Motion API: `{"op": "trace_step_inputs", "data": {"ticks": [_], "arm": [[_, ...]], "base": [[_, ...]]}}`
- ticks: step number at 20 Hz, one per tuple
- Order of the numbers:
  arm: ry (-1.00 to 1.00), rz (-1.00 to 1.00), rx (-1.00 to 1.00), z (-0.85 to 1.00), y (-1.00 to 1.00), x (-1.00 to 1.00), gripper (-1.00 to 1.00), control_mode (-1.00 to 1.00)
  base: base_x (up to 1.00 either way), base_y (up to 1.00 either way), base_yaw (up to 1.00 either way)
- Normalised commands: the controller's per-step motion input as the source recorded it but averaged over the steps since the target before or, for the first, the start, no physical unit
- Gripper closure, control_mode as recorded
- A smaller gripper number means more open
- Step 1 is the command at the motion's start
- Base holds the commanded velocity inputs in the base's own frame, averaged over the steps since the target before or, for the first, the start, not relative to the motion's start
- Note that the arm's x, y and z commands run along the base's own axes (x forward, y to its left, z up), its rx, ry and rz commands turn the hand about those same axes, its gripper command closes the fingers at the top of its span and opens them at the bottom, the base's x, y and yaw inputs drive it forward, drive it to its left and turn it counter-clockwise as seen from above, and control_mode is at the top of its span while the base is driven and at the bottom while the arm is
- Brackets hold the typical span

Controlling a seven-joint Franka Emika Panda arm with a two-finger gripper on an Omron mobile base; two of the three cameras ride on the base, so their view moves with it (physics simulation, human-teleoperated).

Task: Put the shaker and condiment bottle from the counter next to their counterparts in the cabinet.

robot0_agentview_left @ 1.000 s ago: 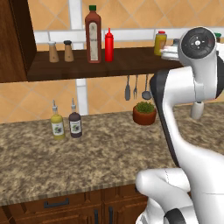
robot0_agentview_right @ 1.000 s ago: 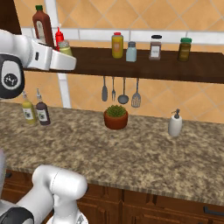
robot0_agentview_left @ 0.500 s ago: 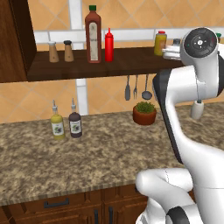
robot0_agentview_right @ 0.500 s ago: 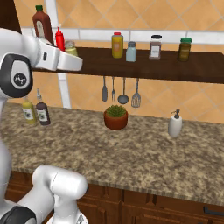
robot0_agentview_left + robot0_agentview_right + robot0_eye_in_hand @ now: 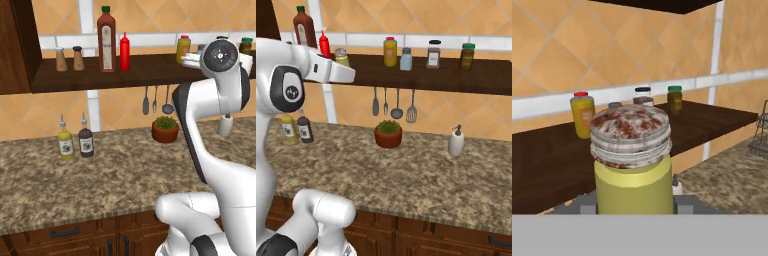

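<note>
My gripper point(image 5: 633, 206) is shut on the shaker point(image 5: 632, 165), a yellow-green cylinder with a speckled grey cap, held upright at shelf height. In the right base view the shaker point(image 5: 342, 56) pokes up behind the white hand, in front of the cabinet point(image 5: 456, 77) shelf. The condiment bottle point(image 5: 124, 51), plain red with a pointed nozzle, stands on the cabinet point(image 5: 150, 70) shelf beside a tall dark red bottle point(image 5: 106, 39). Two brown shakers point(image 5: 69, 58) stand further left on that shelf. A pale blue shaker point(image 5: 406, 59) stands to the right of a yellow jar point(image 5: 389, 51). The counter point(image 5: 115, 180) lies below.
Yellow and dark spouted bottles point(image 5: 75, 142) stand on the counter by the wall. A potted plant point(image 5: 388, 134) and a white soap dispenser point(image 5: 456, 141) sit further right. Utensils point(image 5: 393, 102) hang under the shelf. Two more jars point(image 5: 450, 55) stand on the shelf's right part.
The hand has moved the shaker mainly forward, in toward the shelf. Nothing else has moved.
</note>
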Motion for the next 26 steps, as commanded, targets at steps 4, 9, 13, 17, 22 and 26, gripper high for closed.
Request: {"op": "trace_step_inputs", "data": {"ticks": [4, 9, 13, 17, 22, 26], "arm": [[0.04, 0.00, 0.09, 0.00, -0.04, 0.34, 1.00, -1.00], [0.00, 0.00, 0.01, 0.00, 0.00, 0.21, 1.00, -1.00], [0.00, 0.00, 0.00, -0.05, -0.02, 0.24, 1.00, -1.00], [0.00, 0.00, 0.00, -0.13, -0.14, 0.26, 1.00, -1.00], [0.00, 0.00, 0.00, -0.24, -0.16, 0.27, 1.00, -1.00], [0.00, 0.00, 0.00, -0.18, -0.11, 0.36, 1.00, -1.00]], "base": [[0.00, 0.00, 0.00], [0.00, 0.00, 0.00], [0.00, 0.00, 0.00], [0.00, 0.00, 0.00], [0.00, 0.00, 0.00], [0.00, 0.00, 0.00]]}}
